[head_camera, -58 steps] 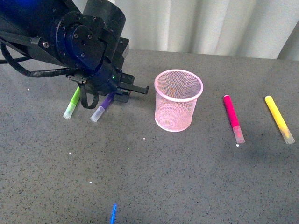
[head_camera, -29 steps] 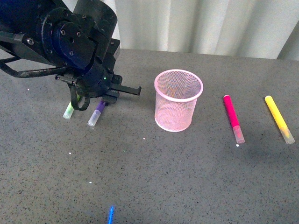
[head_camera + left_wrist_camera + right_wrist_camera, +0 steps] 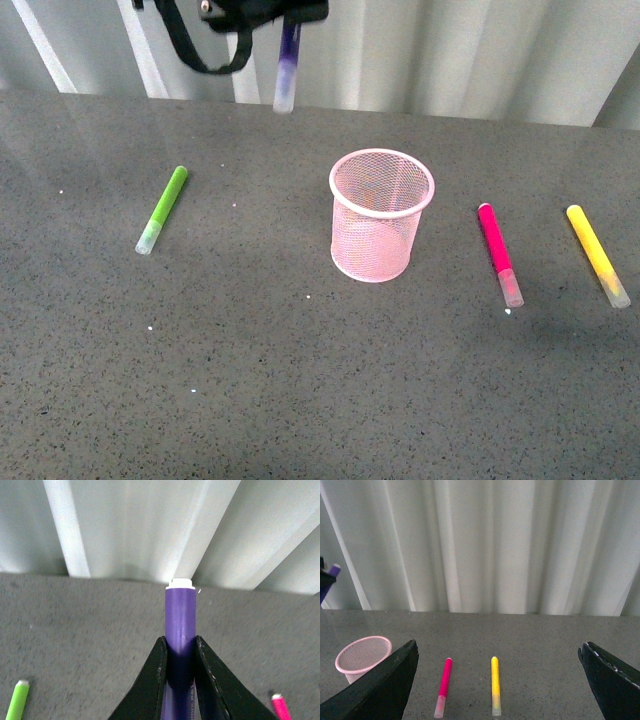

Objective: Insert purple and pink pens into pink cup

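The purple pen (image 3: 286,70) is in the air, clamped between the fingers of my left hand (image 3: 180,662). It hangs nearly upright, pale end down, well above the desk (image 3: 300,390). It is not over the cup (image 3: 381,214) yet: in the front view it sits to the left of the rim and further back. The pink pen (image 3: 498,252) lies flat on the desk to the right of the cup, apart from it, with a yellow marker (image 3: 597,254) beyond it. A green marker (image 3: 163,208) lies well to the left.

What worries me most is letting go from here, since the pen would land on the desk and roll. I hold it near its upper end, so most of the barrel hangs free (a quick sideways carry could swing it or let it pivot in my grip). If I come down off-centre, the tip could catch the rim, and that light mesh cup looks easy to tip or shove. Dropped from too high, the pen might bounce out.

My left hand is up at the top edge of the front view, mostly out of frame, fingers pointing more forward than down. My right hand (image 3: 497,646) is spread wide and empty, facing the pink pen and yellow marker.
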`<action>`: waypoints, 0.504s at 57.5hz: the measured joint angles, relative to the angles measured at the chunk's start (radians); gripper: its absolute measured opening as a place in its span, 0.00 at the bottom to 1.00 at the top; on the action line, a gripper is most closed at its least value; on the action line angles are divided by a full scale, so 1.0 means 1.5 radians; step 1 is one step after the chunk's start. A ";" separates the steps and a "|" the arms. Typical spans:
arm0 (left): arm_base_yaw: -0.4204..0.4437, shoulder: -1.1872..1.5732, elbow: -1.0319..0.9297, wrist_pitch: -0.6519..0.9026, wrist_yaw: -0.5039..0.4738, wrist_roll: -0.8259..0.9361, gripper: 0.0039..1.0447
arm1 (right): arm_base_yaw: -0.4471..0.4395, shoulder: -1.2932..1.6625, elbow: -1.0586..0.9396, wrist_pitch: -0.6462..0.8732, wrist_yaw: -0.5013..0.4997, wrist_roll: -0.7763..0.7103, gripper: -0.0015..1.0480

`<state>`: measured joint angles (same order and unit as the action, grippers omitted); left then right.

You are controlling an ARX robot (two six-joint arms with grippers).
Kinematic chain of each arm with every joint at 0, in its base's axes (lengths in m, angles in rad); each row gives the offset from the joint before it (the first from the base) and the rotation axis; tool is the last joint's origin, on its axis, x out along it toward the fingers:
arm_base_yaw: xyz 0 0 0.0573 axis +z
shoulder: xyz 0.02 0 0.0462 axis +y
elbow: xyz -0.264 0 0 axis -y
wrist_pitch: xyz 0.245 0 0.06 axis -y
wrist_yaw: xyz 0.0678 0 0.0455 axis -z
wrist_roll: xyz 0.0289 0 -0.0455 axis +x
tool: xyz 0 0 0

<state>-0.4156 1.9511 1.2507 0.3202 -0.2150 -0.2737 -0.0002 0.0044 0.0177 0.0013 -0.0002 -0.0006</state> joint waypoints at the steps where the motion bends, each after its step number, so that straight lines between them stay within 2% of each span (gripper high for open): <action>1: -0.003 -0.007 -0.004 0.017 -0.004 -0.003 0.11 | 0.000 0.000 0.000 0.000 0.000 0.000 0.93; 14: -0.056 -0.019 -0.042 0.172 -0.045 -0.022 0.11 | 0.000 0.000 0.000 0.000 0.000 0.000 0.93; 29: -0.110 0.046 -0.042 0.272 -0.056 -0.044 0.11 | 0.000 0.000 0.000 0.000 0.000 0.000 0.93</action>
<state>-0.5808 2.0201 1.1877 0.7288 -0.2993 -0.3393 -0.0002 0.0044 0.0177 0.0013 -0.0002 -0.0010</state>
